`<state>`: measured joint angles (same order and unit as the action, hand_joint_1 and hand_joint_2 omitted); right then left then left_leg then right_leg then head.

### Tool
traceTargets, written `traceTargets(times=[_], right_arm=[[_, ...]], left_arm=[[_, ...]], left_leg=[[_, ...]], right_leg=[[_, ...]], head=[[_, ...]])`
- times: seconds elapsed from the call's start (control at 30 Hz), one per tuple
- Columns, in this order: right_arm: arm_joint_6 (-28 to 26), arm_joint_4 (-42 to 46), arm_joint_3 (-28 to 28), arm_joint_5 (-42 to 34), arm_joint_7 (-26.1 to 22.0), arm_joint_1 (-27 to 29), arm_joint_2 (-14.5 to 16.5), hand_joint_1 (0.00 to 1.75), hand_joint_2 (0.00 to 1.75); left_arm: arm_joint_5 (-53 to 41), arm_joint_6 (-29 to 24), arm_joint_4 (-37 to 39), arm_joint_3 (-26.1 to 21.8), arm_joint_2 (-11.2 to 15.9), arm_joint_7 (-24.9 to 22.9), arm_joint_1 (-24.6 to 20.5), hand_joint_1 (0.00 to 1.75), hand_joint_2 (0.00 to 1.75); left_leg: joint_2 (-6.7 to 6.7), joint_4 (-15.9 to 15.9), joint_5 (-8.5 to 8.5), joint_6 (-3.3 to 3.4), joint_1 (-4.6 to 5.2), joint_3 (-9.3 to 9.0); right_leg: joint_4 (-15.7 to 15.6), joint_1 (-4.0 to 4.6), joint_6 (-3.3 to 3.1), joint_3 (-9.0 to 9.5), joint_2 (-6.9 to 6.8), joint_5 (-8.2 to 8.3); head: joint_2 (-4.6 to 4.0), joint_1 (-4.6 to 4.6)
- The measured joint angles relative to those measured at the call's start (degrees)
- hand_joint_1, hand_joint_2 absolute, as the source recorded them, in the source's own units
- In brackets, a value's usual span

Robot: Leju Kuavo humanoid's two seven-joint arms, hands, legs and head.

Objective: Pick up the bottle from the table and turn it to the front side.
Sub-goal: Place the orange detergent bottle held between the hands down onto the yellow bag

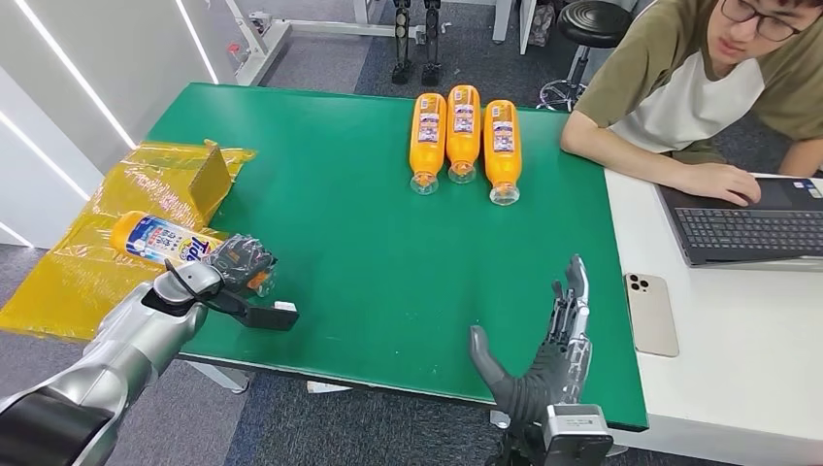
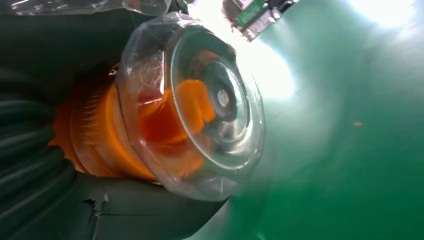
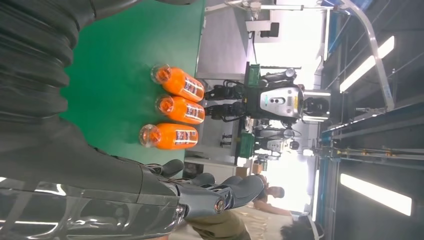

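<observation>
An orange bottle point(image 1: 163, 240) with a blue and white label lies at the left edge of the green table point(image 1: 340, 233). My left hand point(image 1: 239, 262) grips it near its clear cap; in the left wrist view the cap point(image 2: 200, 107) and orange neck sit between my dark fingers point(image 2: 25, 150). Three more orange bottles point(image 1: 464, 141) lie side by side at the table's far middle, caps toward me, and they lie in the same row in the right wrist view point(image 3: 172, 107). My right hand point(image 1: 548, 349) stands open above the table's near edge, fingers straight and holding nothing.
A yellow plastic bag point(image 1: 107, 233) with a cardboard piece lies on the table's left end. A person point(image 1: 699, 87) sits at the far right with a laptop point(image 1: 747, 228) on a white table; a phone point(image 1: 652, 313) lies beside it.
</observation>
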<state>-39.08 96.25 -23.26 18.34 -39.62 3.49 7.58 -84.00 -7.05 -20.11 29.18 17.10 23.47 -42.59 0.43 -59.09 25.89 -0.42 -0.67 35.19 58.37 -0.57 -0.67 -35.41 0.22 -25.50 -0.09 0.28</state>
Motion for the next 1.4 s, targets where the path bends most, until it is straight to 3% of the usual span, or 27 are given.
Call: traceTargets(times=[0.1,0.13,0.23,0.27,0.4,0.5,0.73,1.07,1.17,1.33,1.4], right_arm=[[0.0,0.34,-0.07,1.16,1.09,0.02,0.0,0.0,1.75],[0.0,0.42,-0.08,1.37,1.26,0.03,0.0,0.0,1.75],[0.0,0.54,-0.08,1.76,1.66,0.05,0.0,0.0,1.75],[0.0,0.6,-0.08,2.02,1.85,0.06,0.0,0.0,1.75],[0.0,1.06,-0.08,3.52,2.91,0.13,0.0,0.0,1.75],[0.0,1.47,-0.08,4.61,3.87,0.17,0.0,0.0,1.75],[0.0,1.65,-0.08,4.78,4.43,0.18,0.0,0.0,1.75],[0.0,1.65,-0.08,4.79,4.48,0.18,0.0,0.0,1.75],[0.0,1.65,-0.08,4.85,4.48,0.17,0.0,0.0,1.75],[0.0,1.75,-0.07,5.59,4.02,0.2,0.0,0.0,1.75],[0.0,1.82,-0.06,5.72,3.91,0.21,0.0,0.0,1.75]], left_arm=[[-0.08,0.57,0.49,0.71,-0.62,-0.01,-0.46,1.75,1.75],[-0.16,0.57,0.61,0.9,-0.84,-0.19,-0.57,1.61,1.75],[-0.74,0.41,0.97,1.37,-1.57,-2.12,-0.85,0.3,1.75],[-0.92,0.36,1.08,1.54,-1.88,-3.39,-0.92,0.0,1.75],[0.93,0.49,1.39,1.72,-3.37,-9.14,-1.06,0.0,1.75],[3.68,1.15,1.43,1.15,-4.21,-10.91,-1.13,0.0,1.75],[6.55,2.64,1.43,-1.13,-5.01,-11.5,-1.3,0.0,1.75],[7.29,0.5,1.62,-2.94,-4.99,-11.34,-0.73,0.0,1.75],[8.03,-3.14,1.62,-3.62,-4.95,-10.2,0.03,0.0,1.75],[10.37,-15.27,1.62,-6.0,-4.73,-7.0,1.93,0.0,1.75],[10.84,-17.62,1.62,-6.67,-4.69,-6.41,2.19,0.0,1.75]], left_leg=[[0.0,0.0,0.0,0.0,0.0,0.0],[0.0,0.0,0.0,0.0,0.0,0.0],[0.0,0.0,0.0,0.0,0.01,0.0],[0.0,0.0,0.0,0.0,0.01,0.0],[0.0,0.0,0.0,0.0,0.01,0.0],[0.0,0.0,0.0,0.0,0.01,-0.01],[0.0,0.0,0.0,0.0,0.01,-0.03],[-0.02,0.0,0.0,0.0,0.01,-0.02],[-0.02,0.0,0.0,0.0,0.01,-0.02],[-0.01,0.0,0.0,-0.01,0.01,-0.02],[-0.01,0.0,0.0,-0.01,0.0,-0.02]], right_leg=[[0.0,0.0,0.0,0.0,0.0,0.0],[0.0,0.0,0.0,0.0,0.0,0.0],[-0.01,-0.01,0.0,0.0,0.0,0.0],[-0.01,-0.01,0.0,0.0,0.0,0.0],[-0.01,-0.01,0.0,0.01,-0.01,0.0],[0.0,-0.01,0.0,0.03,-0.02,0.0],[0.03,-0.01,0.0,0.04,-0.02,0.0],[0.04,-0.01,0.0,0.04,-0.02,0.0],[0.04,-0.01,0.0,0.04,-0.01,0.0],[0.04,-0.01,0.0,0.02,-0.01,0.0],[0.04,-0.01,0.0,0.02,-0.01,0.0]], head=[[0.0,0.0],[0.0,0.0],[0.0,-0.01],[0.0,-0.01],[0.0,0.0],[0.0,0.0],[0.0,-0.01],[0.0,0.0],[0.0,0.0],[0.0,0.0],[0.0,0.0]])
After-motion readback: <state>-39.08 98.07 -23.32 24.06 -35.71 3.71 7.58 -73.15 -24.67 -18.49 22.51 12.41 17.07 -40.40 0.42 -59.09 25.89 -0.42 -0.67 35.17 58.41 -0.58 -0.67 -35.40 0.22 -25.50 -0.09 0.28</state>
